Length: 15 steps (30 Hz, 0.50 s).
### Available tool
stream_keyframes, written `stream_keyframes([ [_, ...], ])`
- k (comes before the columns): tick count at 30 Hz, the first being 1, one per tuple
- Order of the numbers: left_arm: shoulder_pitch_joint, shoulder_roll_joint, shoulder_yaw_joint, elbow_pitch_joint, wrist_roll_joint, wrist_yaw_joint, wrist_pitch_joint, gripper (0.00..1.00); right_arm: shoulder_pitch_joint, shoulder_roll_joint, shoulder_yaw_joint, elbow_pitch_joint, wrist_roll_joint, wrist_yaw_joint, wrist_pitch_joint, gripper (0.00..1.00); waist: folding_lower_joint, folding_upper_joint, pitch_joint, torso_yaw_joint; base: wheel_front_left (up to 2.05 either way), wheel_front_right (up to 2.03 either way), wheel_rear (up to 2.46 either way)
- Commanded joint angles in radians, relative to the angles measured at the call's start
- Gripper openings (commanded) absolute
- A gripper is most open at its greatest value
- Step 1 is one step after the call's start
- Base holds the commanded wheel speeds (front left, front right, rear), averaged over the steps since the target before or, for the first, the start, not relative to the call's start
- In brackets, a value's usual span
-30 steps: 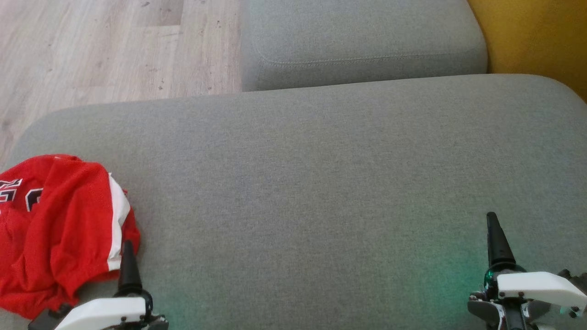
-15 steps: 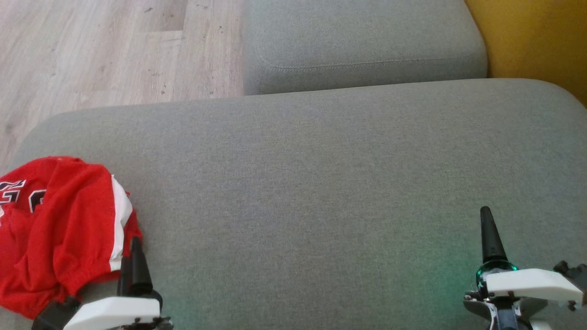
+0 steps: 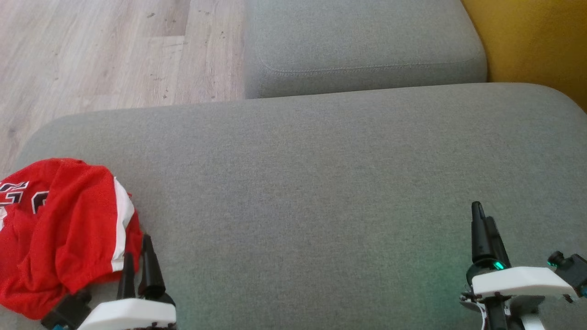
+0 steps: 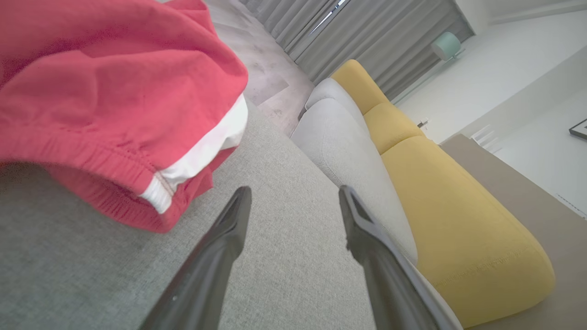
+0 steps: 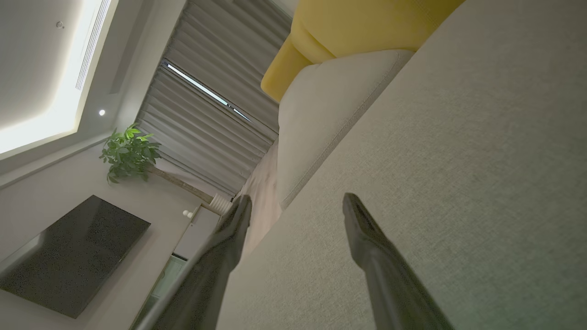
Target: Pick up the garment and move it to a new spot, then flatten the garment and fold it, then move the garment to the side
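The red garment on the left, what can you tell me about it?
The garment is red, mesh-like cloth with a white stripe, black-and-white lettering and a gathered elastic hem. It lies crumpled in a heap at the left end of the grey cushion. The open left tool points beside it, not gripping it.

I read this as a home living room: grey sofa [image 3: 321, 183], television [image 5: 69, 256], curtains [image 5: 206, 119], potted plant [image 5: 126, 151].

A broad grey fabric cushion [image 3: 321, 183] carries a crumpled red garment [image 3: 59, 229] with a white stripe, lying at its near left corner. Behind it sits a second grey cushion [image 3: 367, 46], and pale wood floor [image 3: 91, 55] lies far left.
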Motion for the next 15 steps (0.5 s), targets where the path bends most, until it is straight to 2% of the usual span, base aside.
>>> stream_keyframes([
  [1, -0.028, 0.004, 0.006, -0.043, 0.031, 0.003, -0.011, 1.00, -0.016, -0.007, 0.017, -0.042, -0.029, 0.000, -0.012, 1.00, 0.0000, 0.0000, -0.001, 0.000, 0.00, 0.00, 0.00],
  [15, -0.024, 0.004, -0.035, -0.063, 0.244, 0.032, -0.053, 1.00, -0.005, -0.006, 0.039, -0.070, -0.237, 0.000, -0.053, 1.00, 0.0000, 0.0000, -0.011, 0.013, 0.00, 0.00, 0.00],
])
